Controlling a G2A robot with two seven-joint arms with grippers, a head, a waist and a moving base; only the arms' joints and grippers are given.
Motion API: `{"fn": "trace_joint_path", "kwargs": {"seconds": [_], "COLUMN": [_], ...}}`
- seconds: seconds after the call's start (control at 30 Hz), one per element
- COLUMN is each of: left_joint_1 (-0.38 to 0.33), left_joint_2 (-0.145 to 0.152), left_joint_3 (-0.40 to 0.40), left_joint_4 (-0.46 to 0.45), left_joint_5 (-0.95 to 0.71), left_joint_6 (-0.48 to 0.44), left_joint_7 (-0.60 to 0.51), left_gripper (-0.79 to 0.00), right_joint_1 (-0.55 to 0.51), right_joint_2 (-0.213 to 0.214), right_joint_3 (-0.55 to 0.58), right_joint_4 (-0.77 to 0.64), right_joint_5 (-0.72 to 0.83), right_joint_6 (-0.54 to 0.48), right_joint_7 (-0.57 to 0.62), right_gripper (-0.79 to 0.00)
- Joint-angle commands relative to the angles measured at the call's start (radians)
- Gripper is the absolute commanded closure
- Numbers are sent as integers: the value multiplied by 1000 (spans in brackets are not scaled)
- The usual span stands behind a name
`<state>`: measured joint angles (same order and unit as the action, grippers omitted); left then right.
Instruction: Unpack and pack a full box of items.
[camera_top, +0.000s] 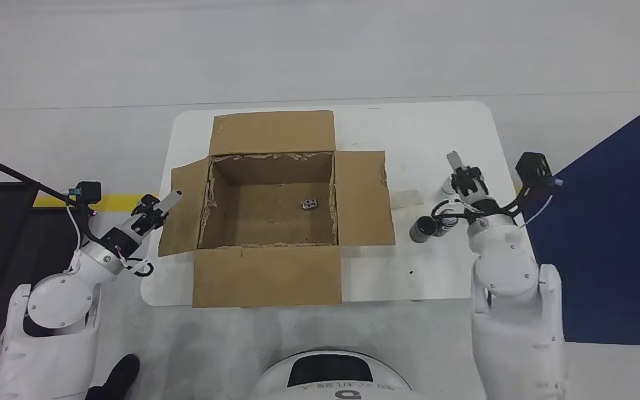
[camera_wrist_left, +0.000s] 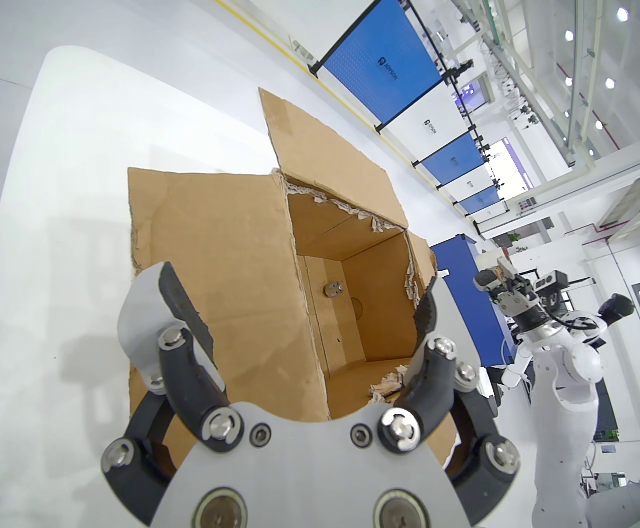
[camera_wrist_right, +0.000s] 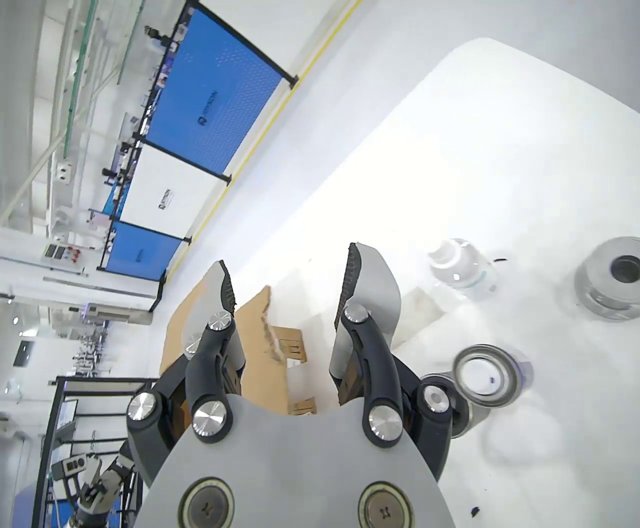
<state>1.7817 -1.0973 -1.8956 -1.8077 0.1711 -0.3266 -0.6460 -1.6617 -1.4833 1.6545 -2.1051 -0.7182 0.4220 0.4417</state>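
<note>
Cardboard box (camera_top: 270, 275), square with torn rough edges, stands on the white rounded counter (camera_top: 430, 130); we see left claw (camera_wrist_left: 297, 285) and right claw (camera_wrist_right: 289, 262) both spread apart, empty.

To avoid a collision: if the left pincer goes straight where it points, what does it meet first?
Most likely the open side flap of the cardboard box, just ahead of the left pincer; depth is unclear.

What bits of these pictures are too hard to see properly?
Small metal piece inside the box: too small in the top view to identify.
Metal can: partly behind the right gripper, right wrist view.
Grey metal cylinder: cut off by the right wrist view's edge.
</note>
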Motion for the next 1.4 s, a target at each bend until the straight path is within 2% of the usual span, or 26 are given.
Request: {"fn": "trace_joint_path", "kwargs": {"seconds": [0.0, 0.03, 0.07, 0.13, 0.37, 0.47, 0.6, 0.63, 0.7, 0.83, 0.93, 1.0, 1.07, 1.1, 1.37], "left_joint_1": [0, 0, 0, 0, 0, 0, 0, 0, 0, 0, 0, 0, 0, 0, 0], "left_joint_2": [0, 0, 0, 0, 0, 0, 0, 0, 0, 0, 0, 0, 0, 0, 0], "left_joint_3": [0, 0, 0, 0, 0, 0, 0, 0, 0, 0, 0, 0, 0, 0, 0], "left_joint_4": [0, 0, 0, 0, 0, 0, 0, 0, 0, 0, 0, 0, 0, 0, 0], "left_joint_5": [0, 0, 0, 0, 0, 0, 0, 0, 0, 0, 0, 0, 0, 0, 0], "left_joint_6": [0, 0, 0, 0, 0, 0, 0, 0, 0, 0, 0, 0, 0, 0, 0], "left_joint_7": [0, 0, 0, 0, 0, 0, 0, 0, 0, 0, 0, 0, 0, 0, 0], "left_gripper": [-785, -785, -785, -785, -785, -785, -785, -785, -785, -785, -785, -785, -785, -785, -785], "right_joint_1": [20, 34, 50, 76, 176, 218, 276, 288, 310, 343, 358, 360, 356, 353, 309], "right_joint_2": [3, 4, 6, 8, 14, 15, 16, 15, 15, 14, 12, 12, 11, 11, 5], "right_joint_3": [-7, -21, -37, -65, -140, -158, -174, -177, -181, -187, -184, -180, -176, -173, -169], "right_joint_4": [41, 63, 81, 116, 227, 271, 348, 366, 402, 460, 486, 489, 484, 481, 400], "right_joint_5": [-68, -102, -142, -221, -480, -542, -604, -617, -633, -673, -689, -687, -682, -680, -636], "right_joint_6": [46, 69, 85, 134, 279, 302, 322, 329, 342, 362, 376, 376, 374, 373, 350], "right_joint_7": [-5, 0, 11, 24, 106, 142, 188, 197, 219, 256, 271, 276, 277, 277, 235], "right_gripper": [-440, -446, -496, -536, -585, -585, -502, -449, -406, -379, -326, -240, -58, 0, 0]}}
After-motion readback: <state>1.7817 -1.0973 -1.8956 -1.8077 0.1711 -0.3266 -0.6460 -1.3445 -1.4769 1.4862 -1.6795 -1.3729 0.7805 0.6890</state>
